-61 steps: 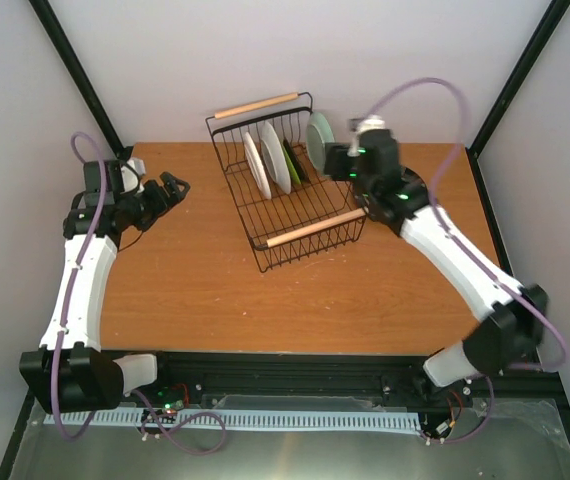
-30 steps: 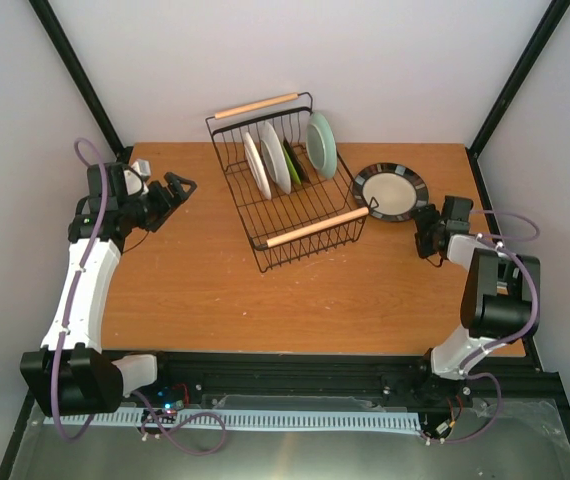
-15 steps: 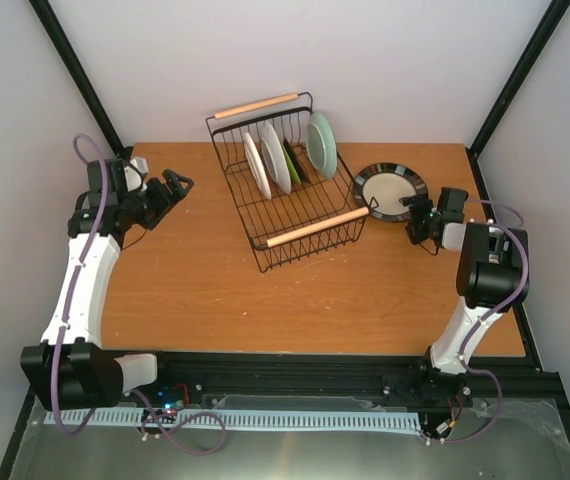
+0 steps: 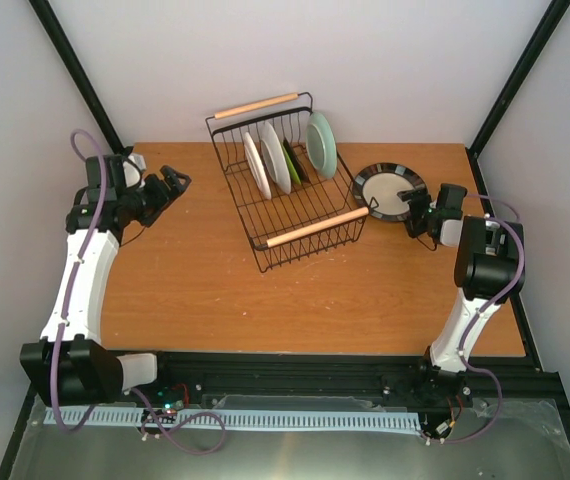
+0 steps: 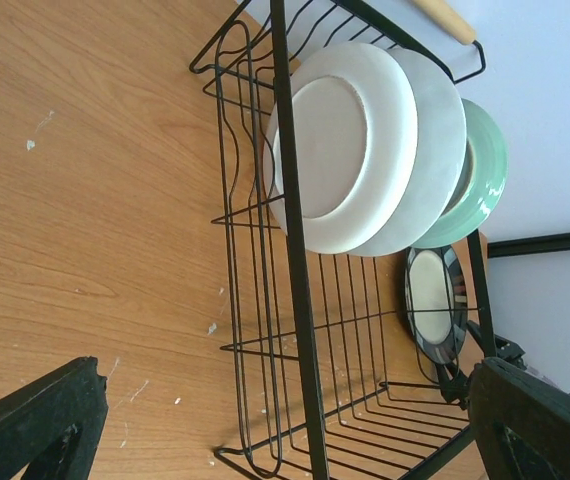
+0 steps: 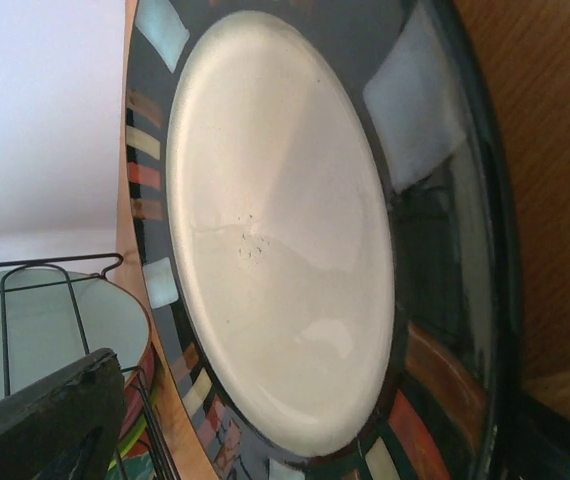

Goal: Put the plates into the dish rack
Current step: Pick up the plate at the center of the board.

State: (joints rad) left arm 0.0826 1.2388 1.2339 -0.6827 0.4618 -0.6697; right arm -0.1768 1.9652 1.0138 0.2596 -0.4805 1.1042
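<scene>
The dish rack [image 4: 310,228], black wire with two wooden handles, stands at the back middle of the table. Several plates stand upright in it: two with white backs [image 4: 265,163], a lime green one [image 4: 293,162] and a mint green one [image 4: 322,143]. A black-rimmed cream plate [image 4: 390,190] lies flat on the table to the right of the rack. My right gripper [image 4: 414,211] is open at that plate's right edge. In the right wrist view the plate [image 6: 275,230] fills the frame, its near rim between my open right gripper's [image 6: 305,425] fingers. My left gripper [image 4: 175,184] hangs open, left of the rack.
In the left wrist view the rack's wire end [image 5: 295,300] is close ahead of my left gripper [image 5: 285,440], with the standing plates [image 5: 340,150] behind it. Black frame posts [image 4: 510,85] and white walls close the back and sides. The right edge of the table [image 4: 490,215] is near my right arm.
My right arm left the mint green plate in the rack, swung down to the right, then edged up to the black-rimmed plate. The left gripper shifted only slightly.
</scene>
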